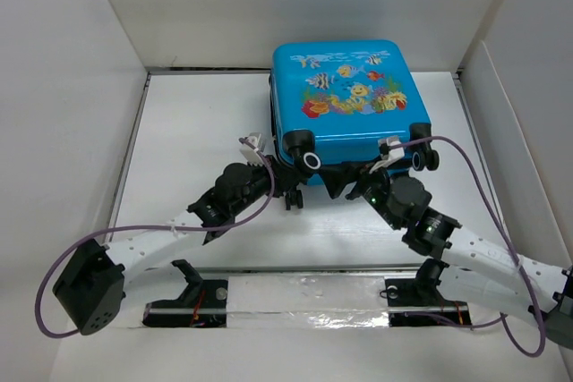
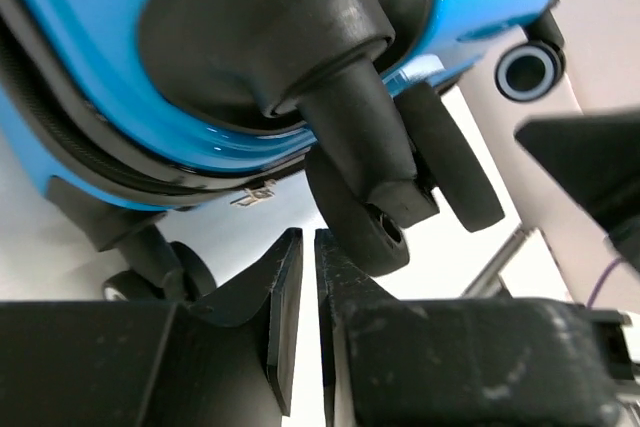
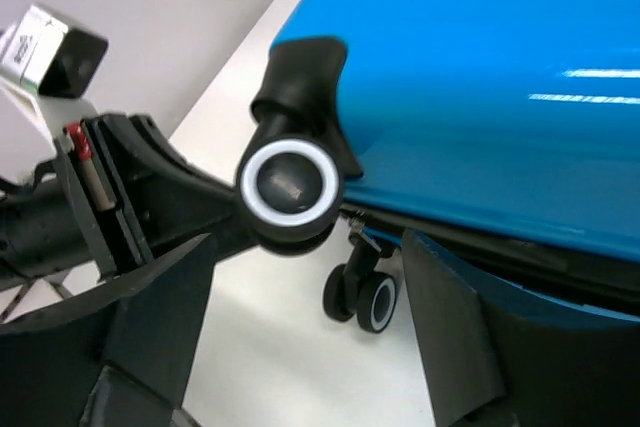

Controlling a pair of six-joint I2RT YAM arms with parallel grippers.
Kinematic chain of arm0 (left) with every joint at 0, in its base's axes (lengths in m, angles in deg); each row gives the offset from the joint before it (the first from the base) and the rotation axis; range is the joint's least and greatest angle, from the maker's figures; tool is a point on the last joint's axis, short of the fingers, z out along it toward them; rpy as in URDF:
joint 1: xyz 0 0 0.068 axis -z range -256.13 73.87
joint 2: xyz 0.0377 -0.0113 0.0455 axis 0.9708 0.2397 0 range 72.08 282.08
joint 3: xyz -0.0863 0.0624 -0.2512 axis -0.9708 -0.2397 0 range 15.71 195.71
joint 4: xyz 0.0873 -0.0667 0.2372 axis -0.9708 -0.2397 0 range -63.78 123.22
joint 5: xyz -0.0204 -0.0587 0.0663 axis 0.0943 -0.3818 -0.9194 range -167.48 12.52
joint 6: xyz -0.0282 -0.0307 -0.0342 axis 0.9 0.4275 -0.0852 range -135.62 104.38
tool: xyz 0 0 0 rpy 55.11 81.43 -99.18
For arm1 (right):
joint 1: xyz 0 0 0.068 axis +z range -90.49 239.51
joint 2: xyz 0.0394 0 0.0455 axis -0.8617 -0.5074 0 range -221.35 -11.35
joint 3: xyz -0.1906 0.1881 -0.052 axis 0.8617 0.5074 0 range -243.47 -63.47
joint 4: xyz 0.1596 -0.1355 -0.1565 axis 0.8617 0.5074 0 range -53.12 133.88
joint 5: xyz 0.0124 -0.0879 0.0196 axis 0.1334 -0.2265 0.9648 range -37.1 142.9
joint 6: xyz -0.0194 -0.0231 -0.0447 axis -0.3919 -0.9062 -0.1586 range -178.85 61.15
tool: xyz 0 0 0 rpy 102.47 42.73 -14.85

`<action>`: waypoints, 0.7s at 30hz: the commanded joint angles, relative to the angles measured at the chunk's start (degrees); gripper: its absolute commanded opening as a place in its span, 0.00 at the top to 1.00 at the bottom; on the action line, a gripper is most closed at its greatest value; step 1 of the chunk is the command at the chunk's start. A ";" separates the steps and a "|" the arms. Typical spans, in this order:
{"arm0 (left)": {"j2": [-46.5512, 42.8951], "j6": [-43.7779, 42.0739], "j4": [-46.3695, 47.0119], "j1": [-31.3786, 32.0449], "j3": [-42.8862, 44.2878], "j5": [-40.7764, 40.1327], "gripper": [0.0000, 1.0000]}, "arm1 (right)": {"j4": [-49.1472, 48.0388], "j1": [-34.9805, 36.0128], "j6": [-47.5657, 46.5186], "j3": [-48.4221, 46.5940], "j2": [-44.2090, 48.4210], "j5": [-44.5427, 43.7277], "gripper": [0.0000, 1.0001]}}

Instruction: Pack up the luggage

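The suitcase [image 1: 349, 87] lies flat at the far middle of the white desk [image 1: 197, 131], printed side up. Its two shells are together, so nothing inside shows. Its far end sits close to the back wall [image 1: 295, 6]; whether they touch I cannot tell. Bare desk spreads wide to its left, with a narrower strip to its right. The wheeled end faces the arms, and the long axis runs from them toward the back wall, turned slightly. The left end effector [image 2: 308, 242] is closed on nothing, just below a black wheel [image 2: 370, 217]. The right end effector [image 3: 308, 242] is spread wide, empty, near the white-ringed wheel [image 3: 290, 185].
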 commanded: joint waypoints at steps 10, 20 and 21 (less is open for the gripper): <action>4.92 5.36 16.38 -0.12 1.34 11.56 0.93 | -11.24 -9.57 13.29 1.48 -2.85 18.85 0.00; 6.25 5.54 17.45 -0.12 1.60 12.19 0.94 | -16.60 -11.77 14.98 0.26 -8.12 25.07 0.00; 6.16 5.46 17.27 -0.12 1.60 12.10 0.94 | -16.87 -11.77 14.71 -0.18 -9.52 25.61 0.00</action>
